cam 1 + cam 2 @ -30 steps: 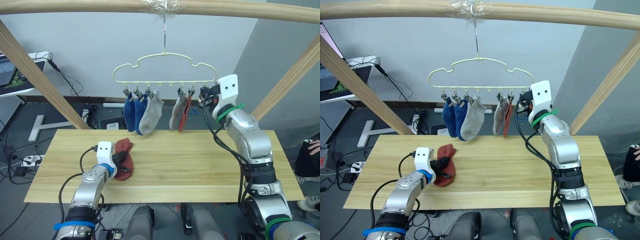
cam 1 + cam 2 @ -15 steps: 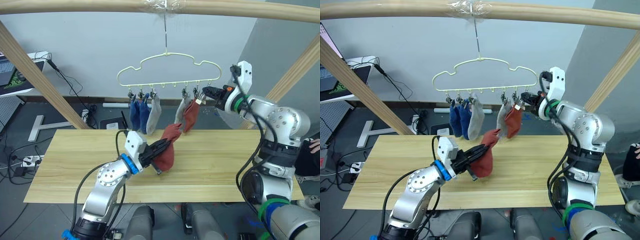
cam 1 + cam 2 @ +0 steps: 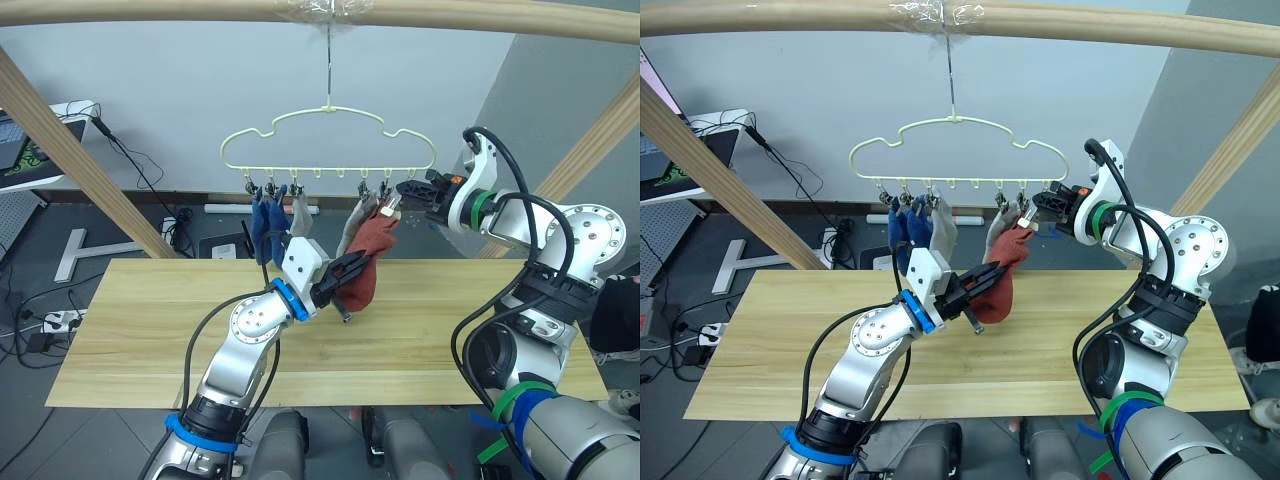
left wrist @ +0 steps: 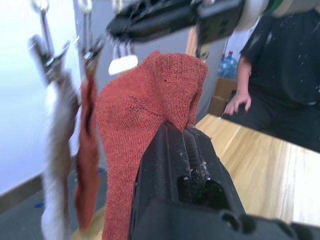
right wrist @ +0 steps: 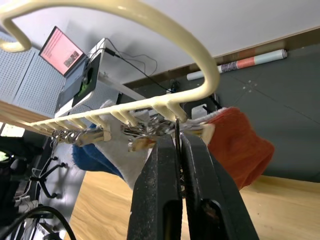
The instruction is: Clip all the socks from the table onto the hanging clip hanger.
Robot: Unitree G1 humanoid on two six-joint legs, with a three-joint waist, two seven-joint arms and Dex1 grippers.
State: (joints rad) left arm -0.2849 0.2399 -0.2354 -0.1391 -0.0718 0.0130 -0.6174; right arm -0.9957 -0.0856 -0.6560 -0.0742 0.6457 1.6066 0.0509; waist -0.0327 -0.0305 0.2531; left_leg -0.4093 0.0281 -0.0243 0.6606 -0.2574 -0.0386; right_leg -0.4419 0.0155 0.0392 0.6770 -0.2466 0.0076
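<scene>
- Left pincer (image 3: 345,277) is clamping the soft, limp red sock (image 3: 371,262); best gripped near its cuff.
- Right pincer (image 3: 403,189) is squeezing the end clip (image 3: 393,201) on the hanger (image 3: 328,108).

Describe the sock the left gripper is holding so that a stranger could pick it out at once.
Start at the pale-yellow clip hanger hung from the wooden pole above the table. Below its right end, the left gripper holds up a rust-red sock. Unlike the other socks, which hang from clips, this one is pinched between black fingers.
</scene>
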